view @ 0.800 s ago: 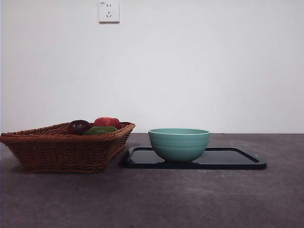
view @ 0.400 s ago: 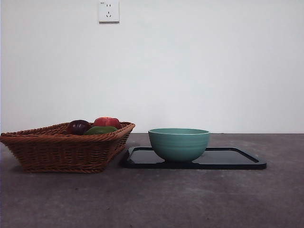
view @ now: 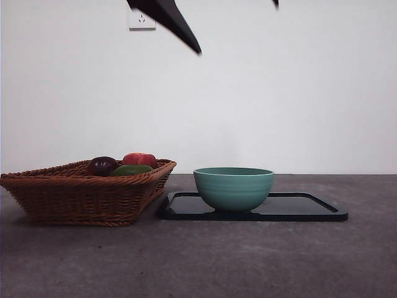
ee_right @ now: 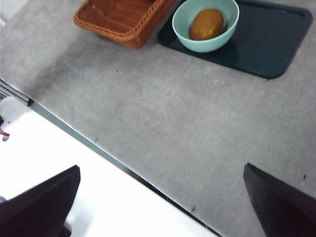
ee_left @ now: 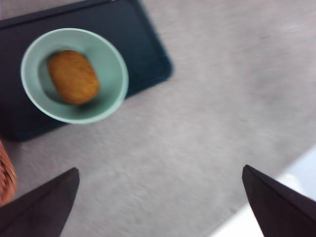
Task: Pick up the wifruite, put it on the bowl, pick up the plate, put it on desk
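Observation:
The orange-brown wifruite (ee_left: 74, 76) (ee_right: 206, 23) lies inside the teal bowl (view: 234, 188) (ee_left: 112, 64) (ee_right: 207, 45); in the front view the bowl's wall hides it. The bowl stands on the dark flat plate (view: 298, 208) (ee_left: 143, 44) (ee_right: 266, 44), which rests on the grey desk (view: 248, 261). My left gripper (ee_left: 160, 169) hangs open above the desk beside the plate, holding nothing. High over the desk's near edge, my right gripper (ee_right: 162, 167) is open and holds nothing. A black arm tip (view: 177, 25) shows at the top of the front view.
A brown wicker basket (view: 80, 195) (ee_right: 123, 17) stands left of the plate with a purple fruit (view: 102, 166), a red fruit (view: 139, 159) and a green fruit (view: 131, 169) in it. The desk's edge (ee_right: 98, 148) borders a white surface.
A black arm tip has come into the top of the front view, with a smaller tip at the top right. Bowl, plate and basket have not moved.

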`<state>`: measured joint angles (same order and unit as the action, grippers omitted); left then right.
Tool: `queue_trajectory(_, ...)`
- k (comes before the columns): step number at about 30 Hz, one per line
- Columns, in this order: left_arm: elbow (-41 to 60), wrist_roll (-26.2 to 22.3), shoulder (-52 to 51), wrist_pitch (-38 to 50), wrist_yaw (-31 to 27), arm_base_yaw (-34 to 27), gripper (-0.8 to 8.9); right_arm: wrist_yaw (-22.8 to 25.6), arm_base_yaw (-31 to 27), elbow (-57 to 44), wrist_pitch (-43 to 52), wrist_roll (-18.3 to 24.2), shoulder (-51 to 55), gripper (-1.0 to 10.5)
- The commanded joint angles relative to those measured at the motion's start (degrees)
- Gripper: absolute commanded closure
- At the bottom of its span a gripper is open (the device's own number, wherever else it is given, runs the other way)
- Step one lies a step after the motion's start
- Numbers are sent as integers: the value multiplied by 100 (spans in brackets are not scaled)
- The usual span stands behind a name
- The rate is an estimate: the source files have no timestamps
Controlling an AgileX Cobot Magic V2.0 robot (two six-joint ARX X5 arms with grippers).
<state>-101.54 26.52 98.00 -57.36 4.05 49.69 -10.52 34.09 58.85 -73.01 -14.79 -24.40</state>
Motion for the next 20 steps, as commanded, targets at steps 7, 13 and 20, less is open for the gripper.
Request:
queue_trajectory(7, -2162, -538, 1947, -706, 4, -348, 287, 50, 39, 74, 103, 175, -15, 393)
queue_trajectory(13, -3058, -605, 2953, -868, 2, -564, 324, 127, 39, 74, 107, 173, -15, 393)
queue_trajectory(20, -3136, -820, 3464, -911, -13, -704, 322, 162, 39, 74, 107, 175, -15, 393)
